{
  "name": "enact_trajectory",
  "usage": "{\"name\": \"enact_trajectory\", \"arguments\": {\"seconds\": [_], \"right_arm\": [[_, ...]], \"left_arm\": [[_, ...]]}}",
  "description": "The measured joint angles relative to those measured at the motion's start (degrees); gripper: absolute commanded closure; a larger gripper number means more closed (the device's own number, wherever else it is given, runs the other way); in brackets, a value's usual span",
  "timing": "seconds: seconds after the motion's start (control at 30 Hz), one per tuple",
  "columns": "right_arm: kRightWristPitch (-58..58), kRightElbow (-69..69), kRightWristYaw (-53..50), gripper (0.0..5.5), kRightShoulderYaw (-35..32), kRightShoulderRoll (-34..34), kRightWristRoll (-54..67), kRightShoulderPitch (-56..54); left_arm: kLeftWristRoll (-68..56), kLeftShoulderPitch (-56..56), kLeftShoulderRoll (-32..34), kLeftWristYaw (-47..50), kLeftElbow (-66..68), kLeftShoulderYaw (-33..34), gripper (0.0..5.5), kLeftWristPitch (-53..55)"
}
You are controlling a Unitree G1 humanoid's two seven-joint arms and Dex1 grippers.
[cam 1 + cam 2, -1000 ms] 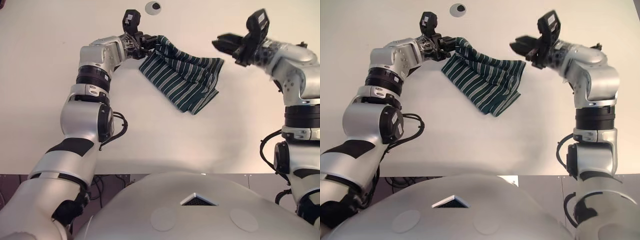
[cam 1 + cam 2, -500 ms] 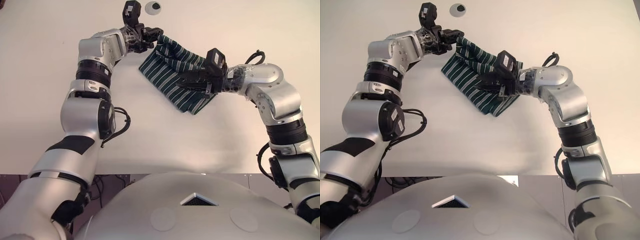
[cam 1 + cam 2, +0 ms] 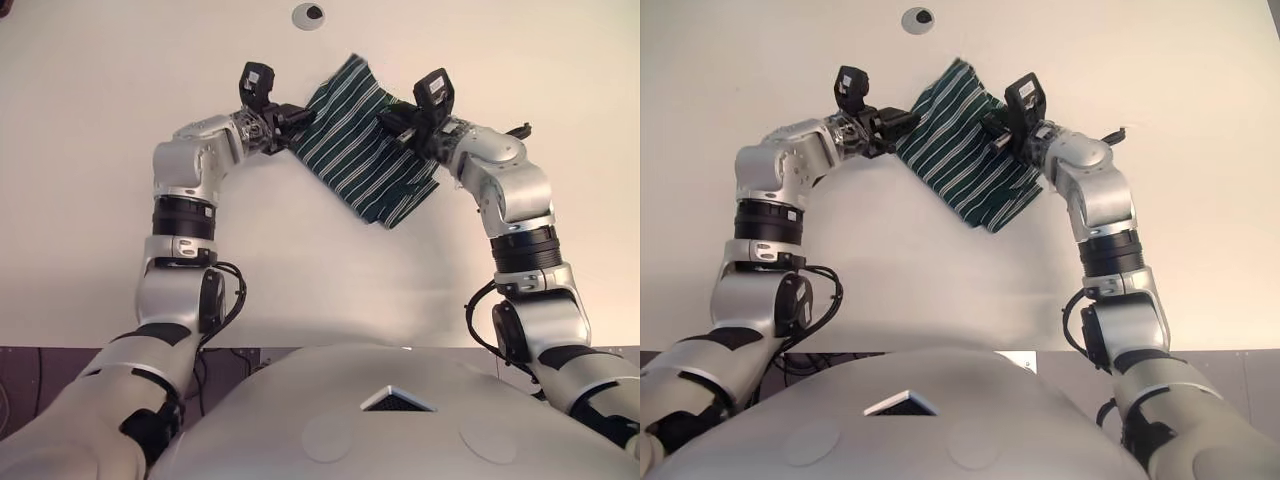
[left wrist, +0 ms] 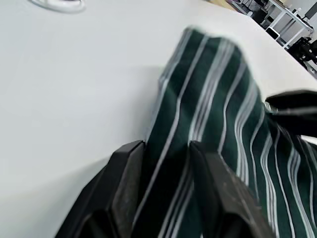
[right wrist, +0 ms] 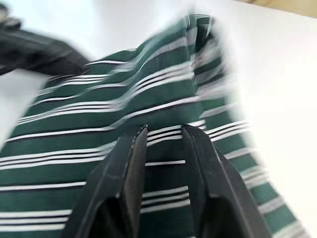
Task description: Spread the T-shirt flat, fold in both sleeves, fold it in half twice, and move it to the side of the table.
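Note:
The dark green T-shirt with white stripes (image 3: 362,150) lies folded in a slanted bundle at the middle back of the white table (image 3: 90,200). My left gripper (image 3: 293,118) is shut on the bundle's left edge, and in the left wrist view the cloth (image 4: 213,114) runs between its two black fingers (image 4: 126,171). My right gripper (image 3: 395,118) is shut on the bundle's right edge, with striped cloth (image 5: 124,109) between its fingers (image 5: 131,163). The shirt's far corner (image 3: 350,66) sticks out away from me between the two grippers.
A small white round disc with a dark hole (image 3: 308,15) sits in the table behind the shirt. The table's front edge (image 3: 330,346) runs just ahead of my body. Bare tabletop spreads to the left, right and front of the shirt.
My right gripper swung in from the right, crossed over the shirt and took its right edge. My left gripper came nearer and lower with the left edge. The top layer now stretches away from me.

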Motion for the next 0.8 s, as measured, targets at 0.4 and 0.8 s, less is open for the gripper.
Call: {"name": "enact_trajectory", "arguments": {"seconds": [0.4,0.8], "right_arm": [[-20.29,-4.75,10.3,4.27,1.58,-0.51,-1.41,0.47],[-11.44,7.71,2.7,4.27,7.67,3.8,-9.0,1.55]], "left_arm": [[-11.45,5.4,-1.8,11.84,-25.16,14.48,3.87,1.89],[-14.54,20.25,-4.2,21.45,-37.3,20.29,3.87,-1.21]]}}
